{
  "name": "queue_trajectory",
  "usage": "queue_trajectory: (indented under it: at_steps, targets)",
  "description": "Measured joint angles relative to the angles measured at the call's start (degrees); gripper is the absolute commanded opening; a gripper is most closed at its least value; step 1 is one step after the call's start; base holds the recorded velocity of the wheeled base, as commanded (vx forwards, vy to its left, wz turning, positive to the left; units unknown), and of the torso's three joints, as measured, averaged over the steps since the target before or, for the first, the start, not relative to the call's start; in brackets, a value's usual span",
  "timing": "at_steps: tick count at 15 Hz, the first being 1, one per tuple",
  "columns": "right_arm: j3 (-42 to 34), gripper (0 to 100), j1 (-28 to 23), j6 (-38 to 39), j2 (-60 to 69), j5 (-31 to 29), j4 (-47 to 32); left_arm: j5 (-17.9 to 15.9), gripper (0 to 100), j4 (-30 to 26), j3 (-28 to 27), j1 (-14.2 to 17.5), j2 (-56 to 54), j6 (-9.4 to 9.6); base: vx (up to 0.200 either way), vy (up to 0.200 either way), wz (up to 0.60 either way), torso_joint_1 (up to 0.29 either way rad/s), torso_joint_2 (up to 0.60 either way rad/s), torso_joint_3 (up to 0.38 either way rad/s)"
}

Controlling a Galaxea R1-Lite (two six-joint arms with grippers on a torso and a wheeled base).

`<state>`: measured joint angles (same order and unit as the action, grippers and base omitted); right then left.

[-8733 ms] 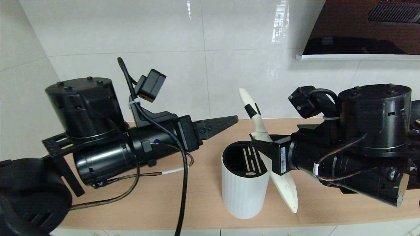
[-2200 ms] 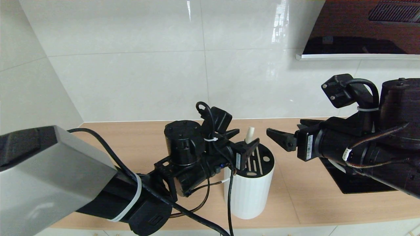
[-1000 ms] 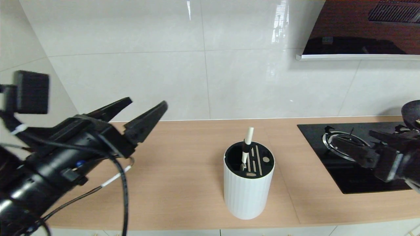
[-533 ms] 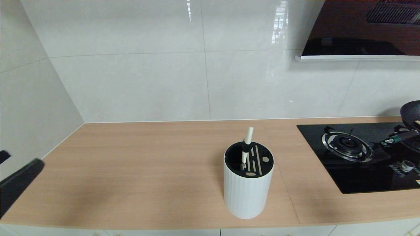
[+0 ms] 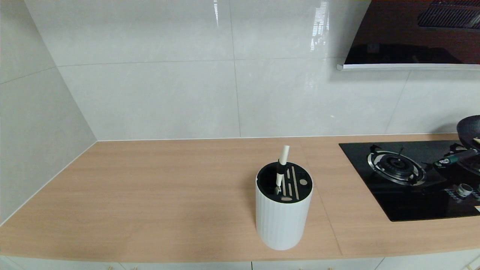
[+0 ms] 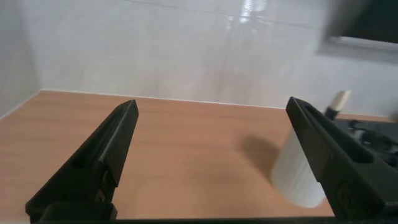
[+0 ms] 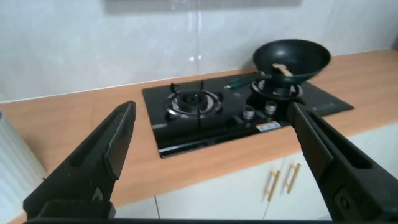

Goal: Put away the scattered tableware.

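A white ribbed cylindrical holder with a black slotted top (image 5: 284, 221) stood upright on the light wooden countertop (image 5: 168, 195), close to the front edge and just short of the black glass gas hob (image 5: 405, 204) set into the right end. A knife with a cream handle and a black band (image 5: 283, 159) rose out of the holder's top, handle up and tilted slightly towards the wall. Its lower end sat where the open well meets the narrow slots, and from where I stood I could not tell which of the two held it.

The left gripper (image 6: 211, 104) hung over the front edge of the countertop, well apart from the holder, facing the wall. Its two black fingers (image 6: 93, 168) were spread wide with nothing between them. Past one finger the holder and the tip of the knife handle were visible.

The right gripper (image 7: 211, 106) hung out in front of the countertop's front edge by the hob. Its fingers (image 7: 339, 165) were likewise spread wide and held nothing.

A black wok (image 7: 292, 59) sat on the hob's far right burner, the left burner (image 7: 194, 102) beside it was bare, and white cupboard doors with slim gold handles (image 7: 280, 180) lay below the front edge. A dark range hood (image 5: 412, 33) hung on the white tiled wall above the hob.
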<state>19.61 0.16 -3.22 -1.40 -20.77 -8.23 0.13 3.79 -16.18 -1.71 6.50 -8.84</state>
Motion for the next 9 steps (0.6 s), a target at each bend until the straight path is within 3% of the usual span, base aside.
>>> queue_trajectory:
  at_steps: [2, 4, 5, 7, 9]
  targets:
    - [-5.79, 100, -0.11, 0.43, 0.85, 0.04, 4.9, 0.65, 100, 0.22, 4.35, 1.52, -3.52, 1.34, 0.0, 0.0, 0.0, 0.0, 0.0, 0.0]
    - [-14.02, 100, -0.16, 0.73, 1.24, 1.84, 16.54, -0.98, 100, 1.02, 10.18, 1.97, -5.24, 4.9, 0.0, 0.0, 0.0, 0.0, 0.0, 0.0]
    - [-16.79, 100, -0.16, 1.69, 1.33, 4.41, 18.6, -1.96, 100, 0.45, 12.98, 2.06, -5.73, 6.39, 0.0, 0.0, 0.0, 0.0, 0.0, 0.0]
    - [-18.93, 100, -0.16, 4.23, 1.43, 9.58, 14.52, -1.9, 100, -1.94, 15.3, 2.08, -6.29, 8.86, 0.0, 0.0, 0.0, 0.0, 0.0, 0.0]
    - [-19.32, 100, -0.16, 6.44, 1.48, 16.42, 9.59, -0.98, 100, -4.0, 15.87, 2.08, -6.4, 9.81, 0.0, 0.0, 0.0, 0.0, 0.0, 0.0]
